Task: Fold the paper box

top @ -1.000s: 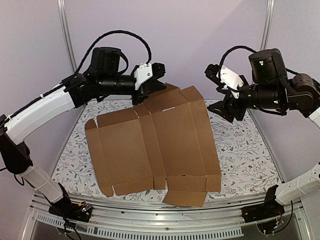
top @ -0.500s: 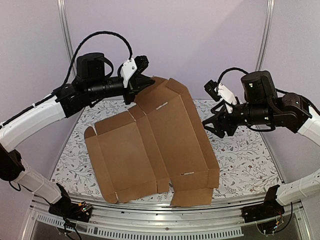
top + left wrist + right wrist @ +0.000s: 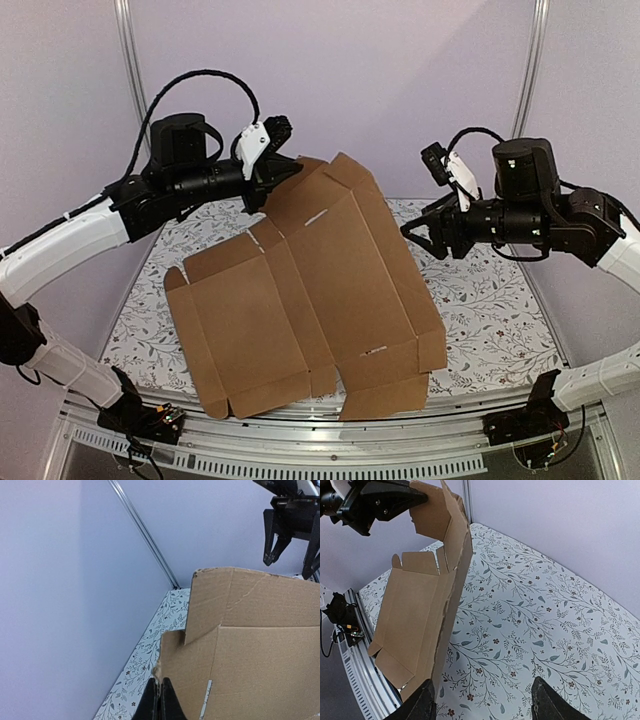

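Brown corrugated cardboard, large die-cut sheet with flaps, tabs and slits: the paper box (image 3: 300, 300), still flat. Rests by its near edge on the white floral-print table cover (image 3: 490, 300); far edge raised well above the cover, sheet tilted. Held above the cover's far side by the black left gripper (image 3: 270, 185), pinched on a far flap. Over the cover's right half, beside the raised panel, the black right gripper (image 3: 412, 232): jaws spread, empty. Progress, judged: early. Walls unraised, tabs untucked, nearly all folding left.
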Controlling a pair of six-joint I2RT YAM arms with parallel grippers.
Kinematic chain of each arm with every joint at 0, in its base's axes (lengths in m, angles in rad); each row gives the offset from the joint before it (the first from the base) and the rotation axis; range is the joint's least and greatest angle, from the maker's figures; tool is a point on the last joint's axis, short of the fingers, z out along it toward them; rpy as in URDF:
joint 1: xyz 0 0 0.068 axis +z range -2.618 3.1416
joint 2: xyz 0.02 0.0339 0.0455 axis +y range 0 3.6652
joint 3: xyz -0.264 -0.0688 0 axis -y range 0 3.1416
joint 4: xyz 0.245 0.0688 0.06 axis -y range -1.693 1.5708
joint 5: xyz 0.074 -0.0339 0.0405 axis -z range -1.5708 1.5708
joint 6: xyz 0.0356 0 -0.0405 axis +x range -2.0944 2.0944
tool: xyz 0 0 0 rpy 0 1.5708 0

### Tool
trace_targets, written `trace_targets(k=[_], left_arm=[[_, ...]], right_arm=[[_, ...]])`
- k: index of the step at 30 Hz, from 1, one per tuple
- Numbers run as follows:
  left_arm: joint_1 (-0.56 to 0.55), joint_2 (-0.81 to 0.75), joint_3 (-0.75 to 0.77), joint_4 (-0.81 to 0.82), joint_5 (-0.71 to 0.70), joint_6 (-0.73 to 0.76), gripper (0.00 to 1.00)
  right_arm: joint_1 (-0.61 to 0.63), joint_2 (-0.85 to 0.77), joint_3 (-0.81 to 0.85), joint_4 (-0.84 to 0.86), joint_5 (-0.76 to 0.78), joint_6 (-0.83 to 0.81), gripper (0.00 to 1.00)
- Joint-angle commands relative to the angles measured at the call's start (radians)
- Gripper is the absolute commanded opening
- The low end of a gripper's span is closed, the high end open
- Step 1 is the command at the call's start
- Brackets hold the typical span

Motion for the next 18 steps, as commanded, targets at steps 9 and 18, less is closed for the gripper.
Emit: trace_targets(k=[9,18], left_arm=[[0.040,-0.033,-0.056,0.083,-0.003,-0.049,0.00],[0.047,-0.035,-0.065,0.088,0.005,-0.052,0.00]], right_arm=[[-0.006,-0.011,0.057,0.001,-0.009,0.100,0.61],[-0.005,0.070,0.036,0.002,-0.009,0.127,0.52]])
